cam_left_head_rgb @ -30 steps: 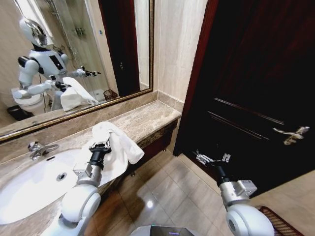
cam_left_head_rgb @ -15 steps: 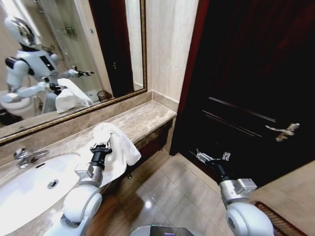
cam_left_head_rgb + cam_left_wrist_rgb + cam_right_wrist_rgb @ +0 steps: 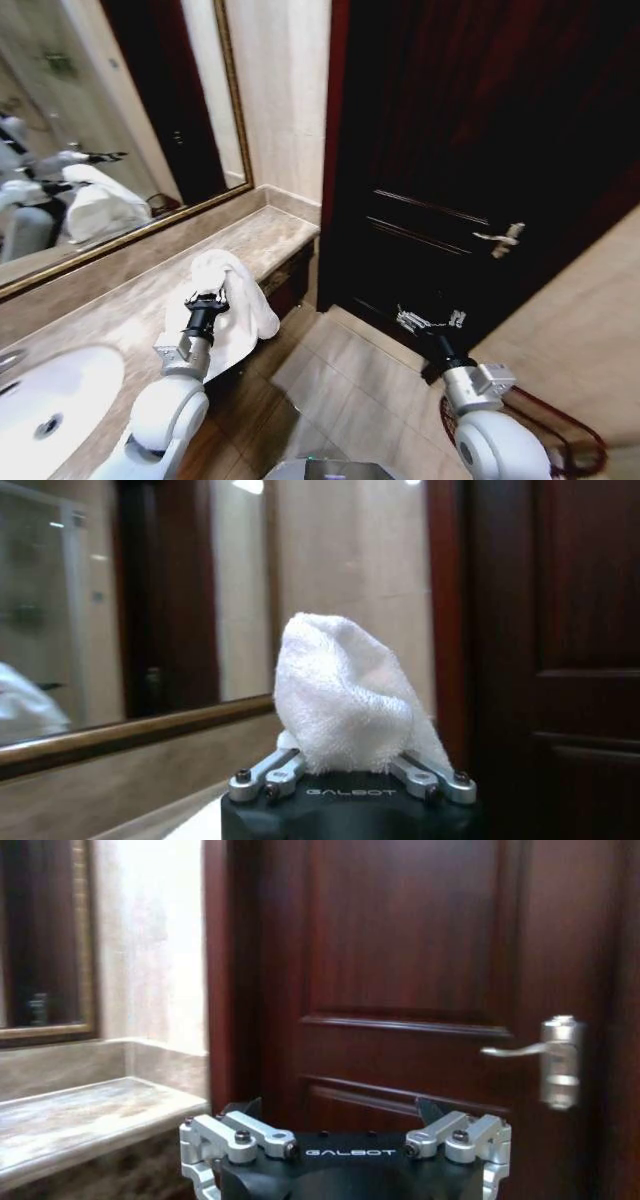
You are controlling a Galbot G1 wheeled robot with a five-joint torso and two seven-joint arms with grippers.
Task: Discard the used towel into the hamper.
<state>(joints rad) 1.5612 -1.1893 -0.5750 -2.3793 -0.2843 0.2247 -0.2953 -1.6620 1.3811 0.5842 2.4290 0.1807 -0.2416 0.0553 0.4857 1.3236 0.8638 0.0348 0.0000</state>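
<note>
A white towel (image 3: 238,290) hangs crumpled from my left gripper (image 3: 207,298), which is shut on it above the marble counter's (image 3: 130,310) front edge. In the left wrist view the towel (image 3: 345,697) rises as a bunched peak out of the gripper (image 3: 350,769). My right gripper (image 3: 430,320) is open and holds nothing, raised over the tiled floor in front of the dark door; in the right wrist view the gripper (image 3: 338,1116) faces that door. The hamper (image 3: 578,432) shows as a reddish-brown wire rim at the lower right, partly behind my right arm.
A dark wooden door (image 3: 470,150) with a silver lever handle (image 3: 500,240) stands ahead. The sink (image 3: 50,400) is at the lower left, and a framed mirror (image 3: 100,150) runs above the counter. Tiled floor (image 3: 340,390) lies between the counter and the door.
The whole picture has shifted left, so the camera has turned right: sink and mirror slide off left, the door moves toward the centre, and more of the hamper rim comes into view. Both arms keep their pose, towel still held.
</note>
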